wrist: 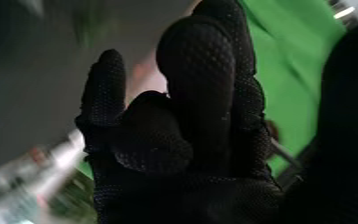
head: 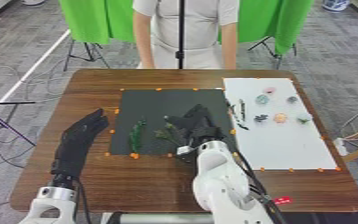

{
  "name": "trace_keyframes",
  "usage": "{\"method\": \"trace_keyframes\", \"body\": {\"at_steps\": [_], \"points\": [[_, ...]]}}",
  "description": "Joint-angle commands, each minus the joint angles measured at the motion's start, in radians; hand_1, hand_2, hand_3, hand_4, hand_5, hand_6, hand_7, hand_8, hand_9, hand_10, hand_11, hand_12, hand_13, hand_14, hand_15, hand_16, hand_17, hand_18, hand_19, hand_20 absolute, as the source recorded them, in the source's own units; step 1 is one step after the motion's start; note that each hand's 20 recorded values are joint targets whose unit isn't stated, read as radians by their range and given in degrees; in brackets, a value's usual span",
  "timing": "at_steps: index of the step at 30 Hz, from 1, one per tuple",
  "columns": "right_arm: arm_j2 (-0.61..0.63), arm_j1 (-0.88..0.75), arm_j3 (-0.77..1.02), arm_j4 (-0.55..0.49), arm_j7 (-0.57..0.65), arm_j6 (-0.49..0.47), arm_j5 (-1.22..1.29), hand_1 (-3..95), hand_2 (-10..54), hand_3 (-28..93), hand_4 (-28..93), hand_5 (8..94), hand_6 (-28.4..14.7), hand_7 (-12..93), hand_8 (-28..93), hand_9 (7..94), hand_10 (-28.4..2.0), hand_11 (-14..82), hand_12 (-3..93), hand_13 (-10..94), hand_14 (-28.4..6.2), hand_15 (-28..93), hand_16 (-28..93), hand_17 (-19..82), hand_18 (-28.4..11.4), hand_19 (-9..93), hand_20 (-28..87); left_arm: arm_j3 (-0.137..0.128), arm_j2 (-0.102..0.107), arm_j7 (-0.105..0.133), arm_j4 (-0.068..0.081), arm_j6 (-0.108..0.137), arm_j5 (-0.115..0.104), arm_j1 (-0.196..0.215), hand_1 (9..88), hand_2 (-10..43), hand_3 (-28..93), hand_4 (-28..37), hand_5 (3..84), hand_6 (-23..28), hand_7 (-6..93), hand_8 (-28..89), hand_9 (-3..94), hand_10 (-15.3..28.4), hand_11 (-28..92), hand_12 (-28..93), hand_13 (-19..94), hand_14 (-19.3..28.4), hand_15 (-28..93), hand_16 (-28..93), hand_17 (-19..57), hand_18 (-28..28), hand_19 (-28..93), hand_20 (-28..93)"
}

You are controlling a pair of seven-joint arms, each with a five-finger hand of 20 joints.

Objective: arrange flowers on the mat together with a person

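Note:
In the head view, a long green stem (head: 136, 136) lies on the left part of the black mat (head: 162, 97). Another green sprig (head: 167, 134) is on the mat just left of my right hand (head: 196, 127), which is over the mat's right side with closed fingers. Several small flower pieces in pink, orange, teal and dark tones, among them an orange one (head: 279, 118), lie on the white mat (head: 286, 150), along with thin dark stems (head: 237, 111) near its left edge. My left hand (head: 85, 127) stays left of the black mat, fingers straight. In the right wrist view, my right hand (wrist: 206, 95) holds a thin stem.
Small orange markers (head: 135, 156) line the edges of both mats. The brown table (head: 149, 185) extends around them. A red label (head: 283, 200) sits near the table's front right. Green cloth (head: 273, 20) hangs beyond the far edge.

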Motion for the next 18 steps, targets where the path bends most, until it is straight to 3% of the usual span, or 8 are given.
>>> {"method": "trace_keyframes", "body": {"at_steps": [1,5,10,18], "points": [[0.050,-0.083,0.045,-0.079,0.014,-0.101,-0.106,34.0,4.5,73,-18,90.9,0.8,16,-9,93.7,-9.9,39.4,19.7,78,-11.6,75,40,31,-21.3,71,45,-0.005,-0.009,-0.012,0.009,-0.021,0.005,0.001,23.7,-6.6,67,-17.6,44.0,3.0,8.8,-4,41.4,11.9,9,18,31,15.9,8,8,2.2,13.5,1,18],[0.052,-0.095,0.063,-0.085,0.041,-0.210,-0.136,32.4,9.2,74,-16,90.6,0.3,16,-10,93.7,-10.8,41.9,21.1,77,-12.7,78,41,31,-22.1,73,46,-0.002,-0.011,-0.012,0.009,-0.021,0.007,0.000,23.8,-6.4,67,-17.6,44.0,3.1,8.7,-4,41.4,11.9,9,19,31,15.8,8,8,2.2,13.4,1,18],[0.050,-0.090,0.064,-0.076,0.052,-0.296,-0.158,31.9,10.6,74,-16,90.1,-0.3,15,-10,93.7,-11.2,43.8,22.0,77,-13.6,80,41,31,-22.6,74,47,-0.004,-0.011,-0.016,0.009,-0.025,0.009,0.001,23.8,-6.5,67,-17.6,44.0,3.1,8.6,-4,41.5,12.0,10,19,31,15.9,8,8,2.2,13.4,1,18],[0.046,-0.065,0.026,-0.049,0.037,-0.327,-0.168,32.0,11.0,74,-16,88.9,-0.5,14,-10,93.7,-11.7,44.5,22.8,76,-14.0,81,42,31,-22.8,74,47,-0.005,-0.013,-0.015,0.009,-0.026,0.010,0.002,23.8,-6.5,67,-17.7,44.1,3.2,8.6,-4,41.4,11.9,10,19,31,15.8,8,8,2.2,13.5,1,18]]}}
